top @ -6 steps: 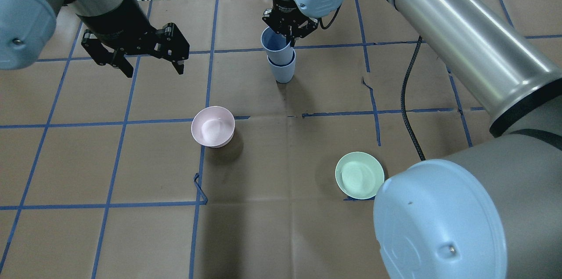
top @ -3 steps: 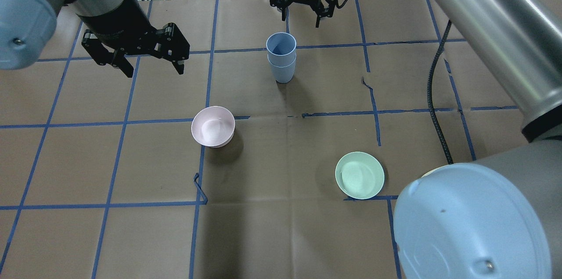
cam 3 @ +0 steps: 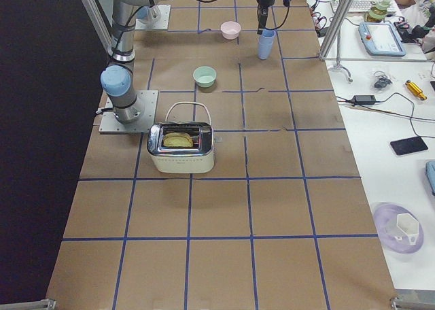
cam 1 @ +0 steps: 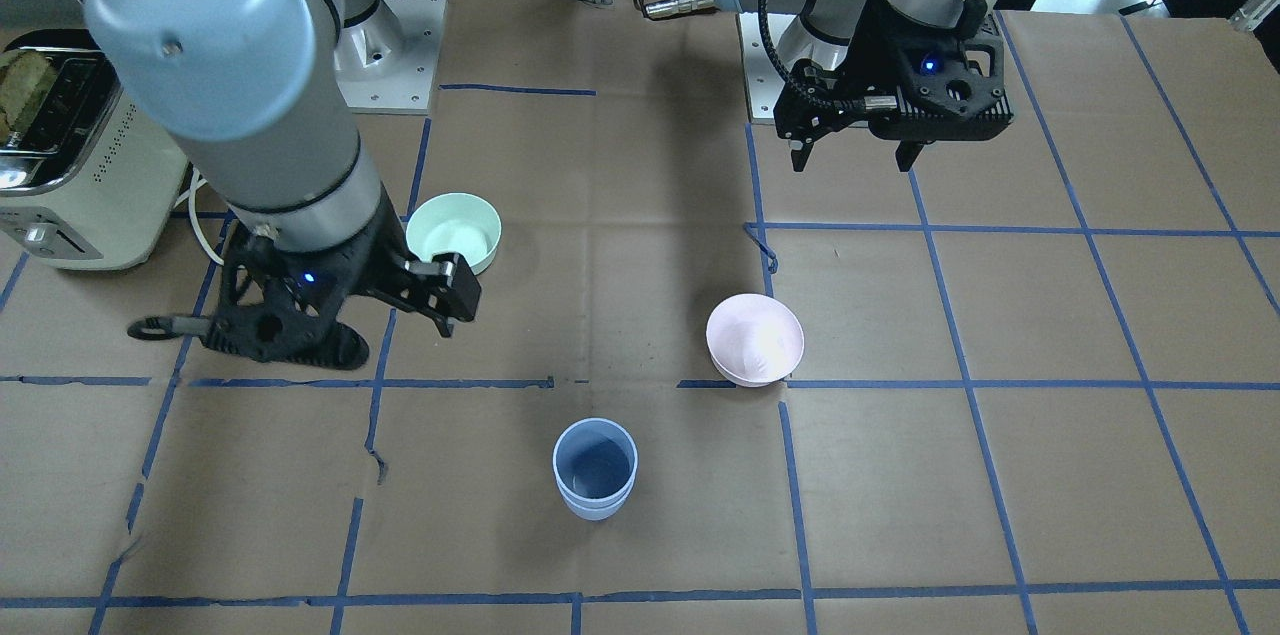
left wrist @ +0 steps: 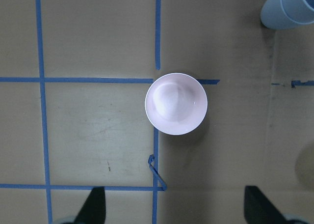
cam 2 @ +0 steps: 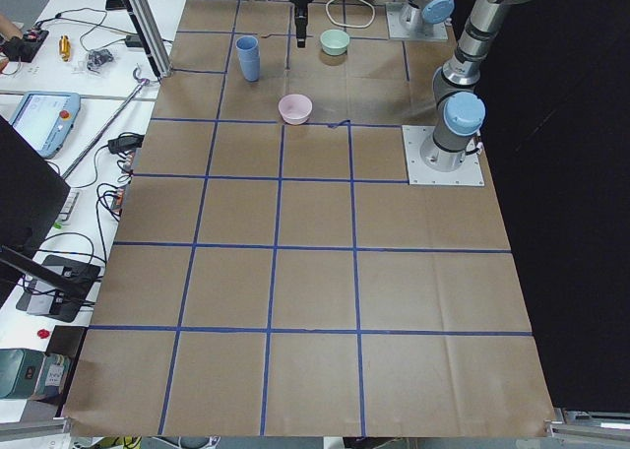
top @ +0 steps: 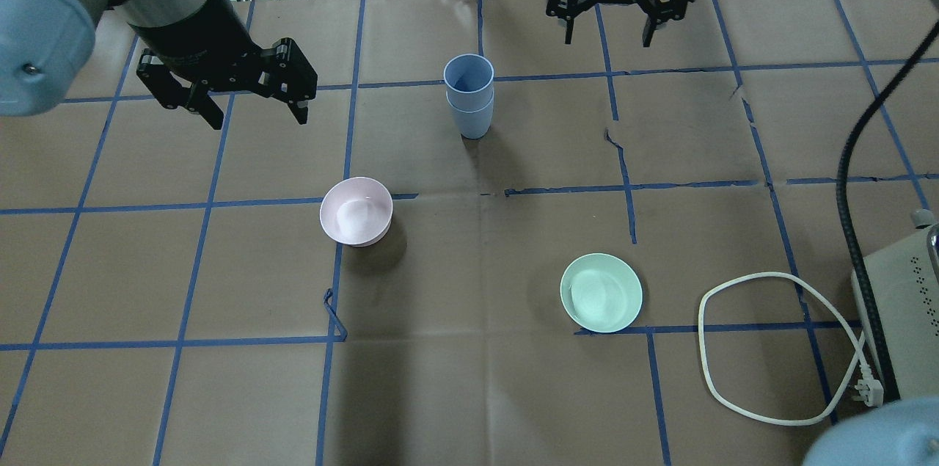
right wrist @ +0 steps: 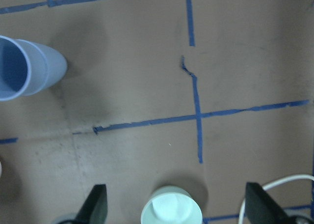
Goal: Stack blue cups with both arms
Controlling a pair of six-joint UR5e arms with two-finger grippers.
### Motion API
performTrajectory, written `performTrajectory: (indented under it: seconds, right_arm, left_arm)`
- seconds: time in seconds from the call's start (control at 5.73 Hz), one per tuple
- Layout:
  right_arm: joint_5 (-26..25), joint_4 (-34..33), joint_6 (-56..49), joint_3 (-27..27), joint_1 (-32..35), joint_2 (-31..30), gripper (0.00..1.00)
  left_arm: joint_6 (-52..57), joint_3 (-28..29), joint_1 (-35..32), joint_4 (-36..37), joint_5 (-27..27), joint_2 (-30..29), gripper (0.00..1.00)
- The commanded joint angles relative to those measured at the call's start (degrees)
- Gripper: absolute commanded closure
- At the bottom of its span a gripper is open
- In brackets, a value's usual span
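The two blue cups (top: 469, 95) stand nested, one inside the other, upright on the brown paper at the far middle of the table. They also show in the front view (cam 1: 595, 467) and at the edges of both wrist views (left wrist: 289, 8) (right wrist: 27, 67). My right gripper (top: 607, 37) is open and empty, raised to the right of the stack and beyond it, well apart. My left gripper (top: 258, 117) is open and empty, raised to the left of the stack. In the left wrist view the left gripper (left wrist: 175, 207) hangs above a pink bowl.
A pink bowl (top: 356, 210) sits left of centre and a mint-green bowl (top: 601, 293) right of centre, both nearer the robot than the cups. A toaster (top: 902, 319) with a looped white cable (top: 770, 348) stands at the right edge. Blue tape lines grid the paper.
My right gripper let go of the upper cup, opened, rose and moved off to the right. The upper cup now sits in the lower one. The left arm has not moved.
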Motion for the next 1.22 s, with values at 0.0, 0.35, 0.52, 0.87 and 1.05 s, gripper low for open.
performTrajectory:
  seconds: [0.0,0.35,0.52,0.87,1.05]
  right_arm:
    - [-0.56,-0.43,-4.31,12.76,-4.97,-12.6,0.0]
    - [-0.39,-2.18,-4.23,15.01,-5.35,-13.71,0.0]
    - [-0.39,-2.19,-4.15,15.01,-5.26,-13.8,0.0]
    - [-0.39,-2.19,-4.06,15.1,-5.26,-13.8,0.0]
    - [-0.3,-2.28,-4.06,15.1,-5.26,-13.71,0.0]
  left_arm:
    - [0.09,-0.08,0.0,0.09,0.0,0.04,0.01]
    - [-0.09,-0.17,-0.08,0.18,0.0,-0.31,0.01]
    - [0.0,-0.17,-0.08,0.18,0.0,-0.31,0.01]
    - [0.0,-0.17,-0.08,0.18,0.0,-0.31,0.01]
    - [0.0,-0.17,-0.08,0.18,0.0,-0.31,0.01]
